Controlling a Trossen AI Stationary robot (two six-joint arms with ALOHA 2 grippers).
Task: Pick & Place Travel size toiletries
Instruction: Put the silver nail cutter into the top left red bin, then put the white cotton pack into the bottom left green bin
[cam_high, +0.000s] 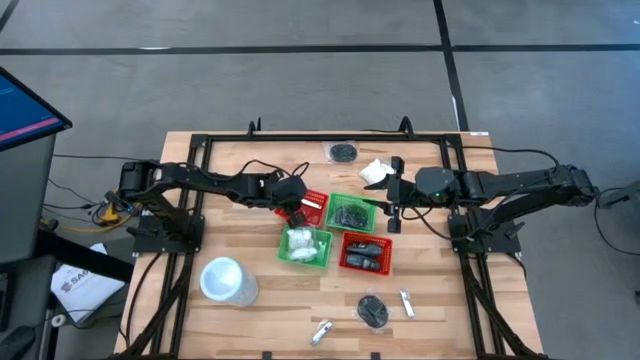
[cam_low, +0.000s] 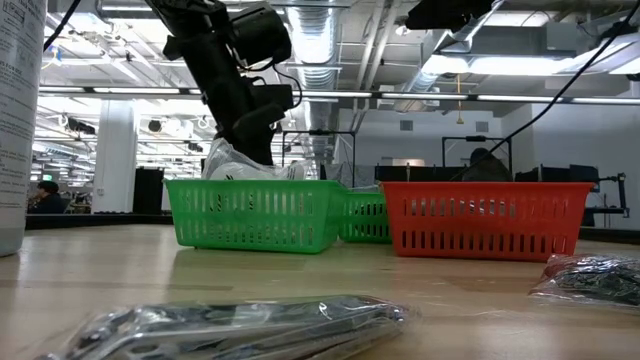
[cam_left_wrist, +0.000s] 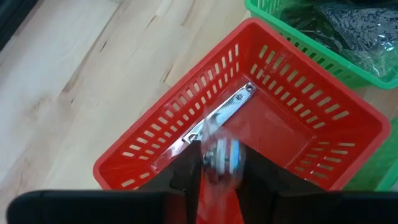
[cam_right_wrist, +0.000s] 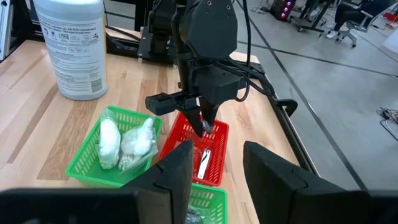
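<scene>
The left gripper (cam_left_wrist: 219, 163) is held over a red basket (cam_left_wrist: 155, 143), its fingers seemingly pinching a blurred clear-wrapped silvery tube (cam_left_wrist: 222, 154); a nail clipper (cam_left_wrist: 217, 115) lies inside. The right gripper (cam_right_wrist: 216, 163) is spread, empty. Print on the white canister (cam_right_wrist: 70, 43) cannot be read

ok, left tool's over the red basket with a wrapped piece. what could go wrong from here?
1. The small clear-wrapped silvery piece at the left tool hangs over one corner of the red slotted plastic basket, not its middle. It might catch the wall or bounce out.
2. It may land on the silvery metal clipper already inside and skid.
3. The open right tool hovers nearby, facing the left one, so a clash is possible if both move.
</scene>
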